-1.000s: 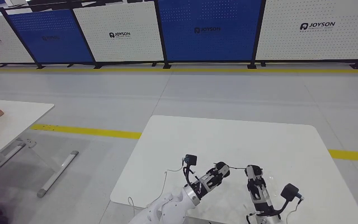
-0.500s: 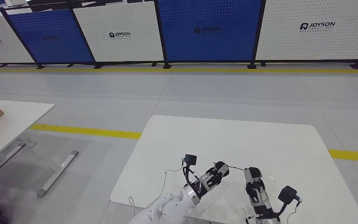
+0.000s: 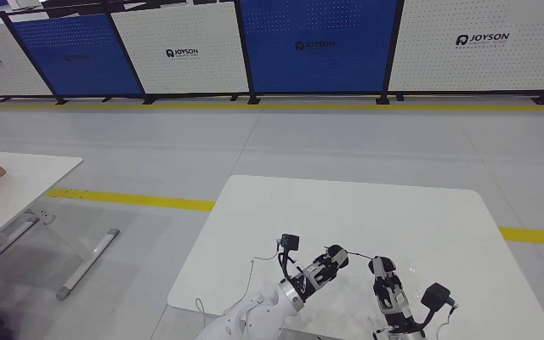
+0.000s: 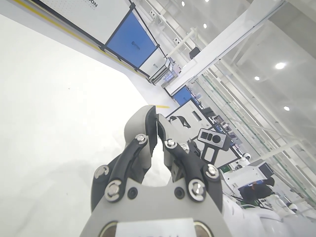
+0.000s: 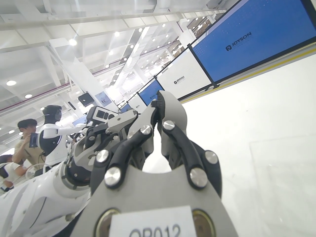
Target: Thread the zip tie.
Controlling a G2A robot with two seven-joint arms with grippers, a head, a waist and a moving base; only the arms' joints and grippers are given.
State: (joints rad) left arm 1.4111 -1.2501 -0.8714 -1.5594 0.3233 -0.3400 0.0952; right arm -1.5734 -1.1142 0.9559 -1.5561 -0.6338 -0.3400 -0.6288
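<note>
The left fingers and right fingers, both closed, pinch the zip tie above the table.

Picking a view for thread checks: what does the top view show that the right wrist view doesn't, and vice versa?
Top view: the zip tie as a thin dark line running between the left gripper and the right gripper, plus the full far edge of the table. Right wrist view: its fingers seen close, pressed shut, with a small dark nub at the tips. Both: the two grippers and the white table.
</note>
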